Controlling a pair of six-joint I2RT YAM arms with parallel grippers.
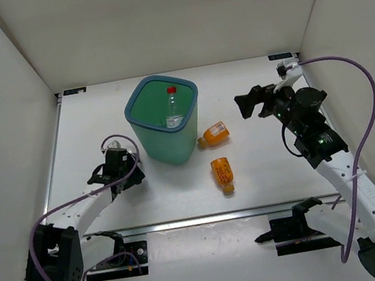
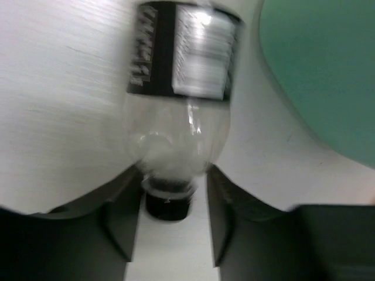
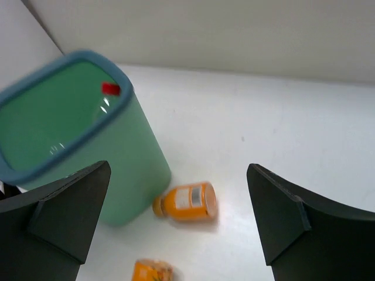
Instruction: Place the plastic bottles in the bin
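Note:
The teal bin point(image 1: 153, 137) stands mid-table with the red-capped clear bottle point(image 1: 173, 106) upright inside. A second clear bottle is at my left gripper, beside the bin. My left gripper point(image 1: 118, 160) is low on the table left of the bin. In the left wrist view it point(image 2: 173, 170) is closed in on the black-capped clear bottle point(image 2: 176, 117), its tips touching the shoulder and the cap between the fingers. Two orange bottles point(image 1: 214, 134) point(image 1: 222, 173) lie right of the bin. My right gripper point(image 1: 246, 105) hovers open and empty to their right, above them point(image 3: 179, 165).
The right wrist view shows the bin point(image 3: 135, 170), the red cap point(image 3: 109, 89), one orange bottle point(image 3: 188, 202) against the bin's base and the other point(image 3: 151, 272) at the bottom edge. White walls enclose the table on three sides. The bin's wall point(image 2: 316, 70) is close right of the left gripper.

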